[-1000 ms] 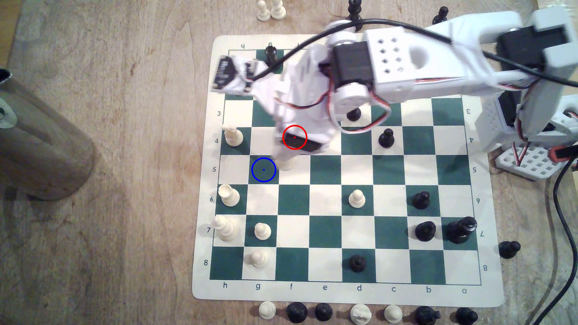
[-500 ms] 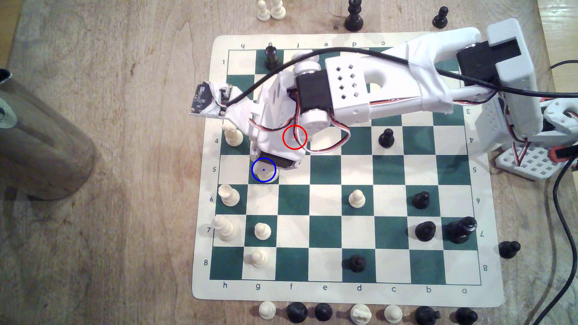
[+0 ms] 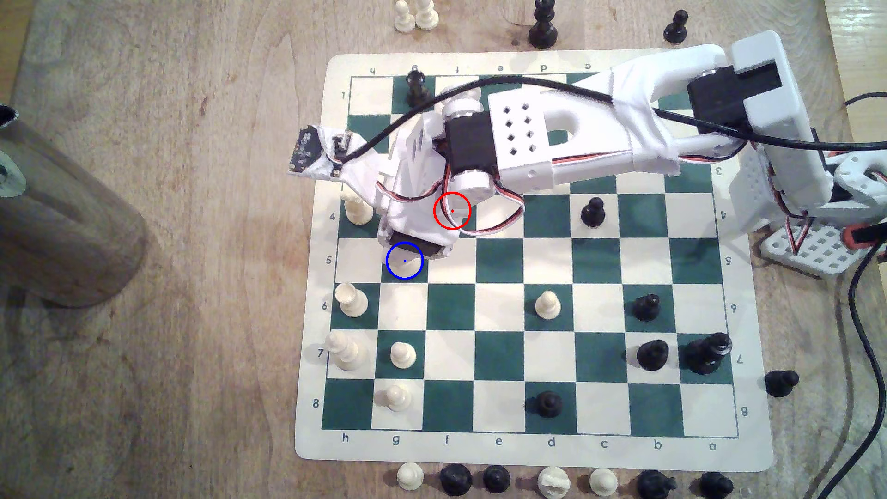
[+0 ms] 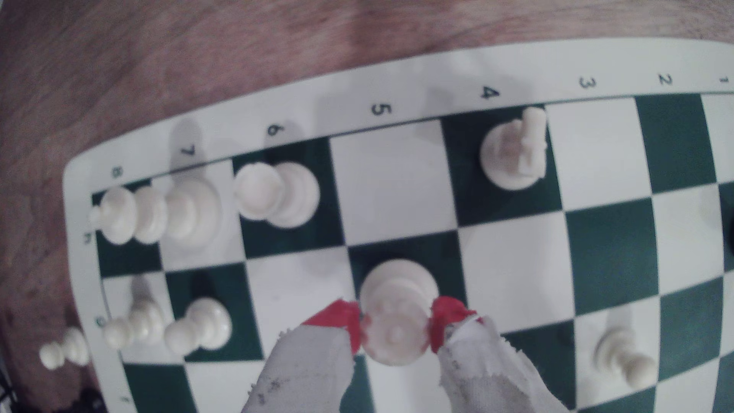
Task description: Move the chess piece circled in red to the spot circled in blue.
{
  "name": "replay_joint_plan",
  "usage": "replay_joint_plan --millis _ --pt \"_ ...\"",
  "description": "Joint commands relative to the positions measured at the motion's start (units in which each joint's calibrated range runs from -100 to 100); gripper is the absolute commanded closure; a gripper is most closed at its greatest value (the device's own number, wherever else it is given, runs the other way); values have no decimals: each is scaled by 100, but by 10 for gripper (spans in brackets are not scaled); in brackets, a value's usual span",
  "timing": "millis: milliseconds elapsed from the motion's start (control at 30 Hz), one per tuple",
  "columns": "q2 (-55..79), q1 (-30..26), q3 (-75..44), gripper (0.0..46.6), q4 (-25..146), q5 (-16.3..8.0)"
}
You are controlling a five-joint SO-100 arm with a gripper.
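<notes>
Over blue-ringed green square [image 3: 415, 274], far-left board region in exterior view: gripper [image 4: 395, 327] clamped on cream queen [image 4: 397, 313] crown, red-taped fingertips [image 4: 447, 317] either side. Base on square, apparently seated; grip likely steadies piece upright before release.

The queen [image 4: 397, 309] stands on the ringed square [image 3: 416, 272] between the end effector [image 4: 395, 329] tips, with the rook [image 3: 352, 300] diagonally adjacent.
</notes>
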Motion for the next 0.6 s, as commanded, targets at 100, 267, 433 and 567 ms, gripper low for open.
replay_joint_plan --millis 100,267,433,567 --pt "-197 127 -318 443 -189 29" --pt "-163 135 -264 442 -189 54" --pt "-112 119 -164 442 -189 68" --pt "-61 119 -128 442 -189 68"
